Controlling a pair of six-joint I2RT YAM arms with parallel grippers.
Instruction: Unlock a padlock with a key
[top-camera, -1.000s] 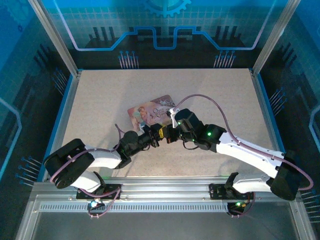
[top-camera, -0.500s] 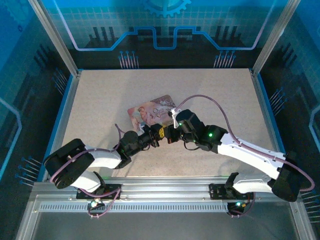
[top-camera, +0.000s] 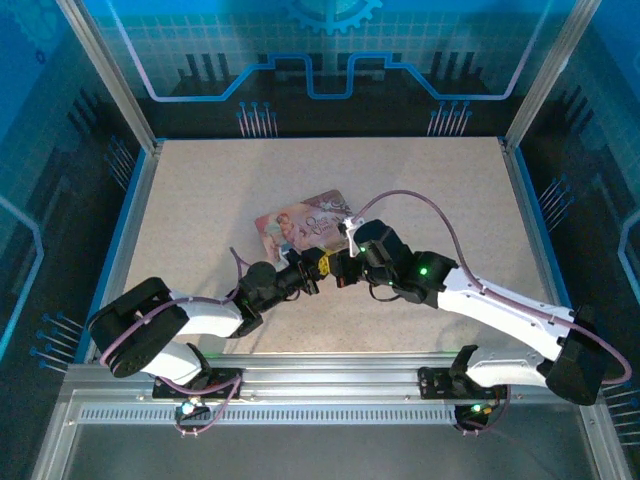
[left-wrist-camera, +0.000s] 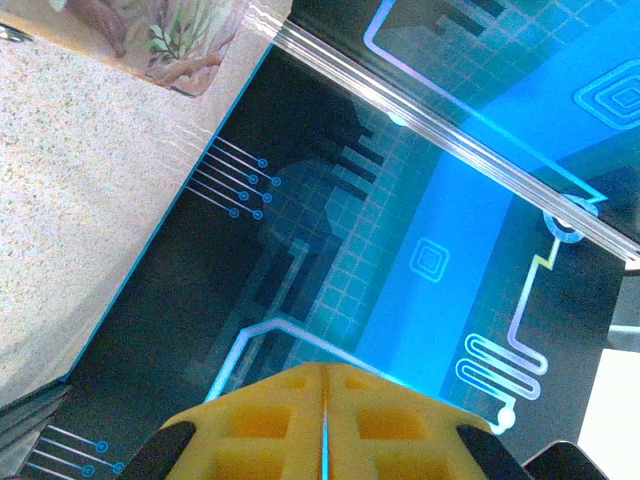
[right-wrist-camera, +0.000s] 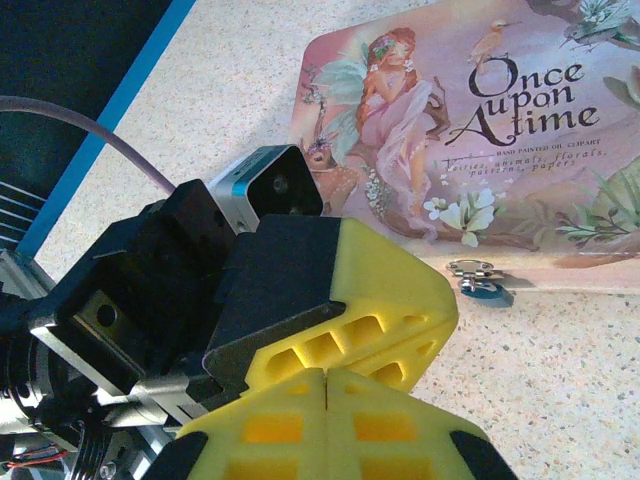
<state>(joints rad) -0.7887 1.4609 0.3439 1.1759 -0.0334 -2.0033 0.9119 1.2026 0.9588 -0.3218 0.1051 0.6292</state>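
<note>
I see a pink "Once Upon A time" box (right-wrist-camera: 500, 150) lying flat mid-table (top-camera: 200, 200), with blue printed walls (top-camera: 420, 40) all round.

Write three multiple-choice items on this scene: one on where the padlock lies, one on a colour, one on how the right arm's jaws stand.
1. Where is the padlock?
A. On the table, at the edge of the box
B. On top of the box
C. Between the right arm's jaws

2. What colour are the pads of the left arm's jaws?
A. Red
B. Yellow
C. White

3. How do the right arm's jaws stand?
A. Wide open
B. Clamped around the box
C. Shut, pads together

Answers:
1 A: the right wrist view shows it on the speckled table just off the box's edge.
2 B: the foam pad next to that arm's camera is plainly yellow.
3 C: the right wrist view shows its two pads meeting along a thin seam.
</note>
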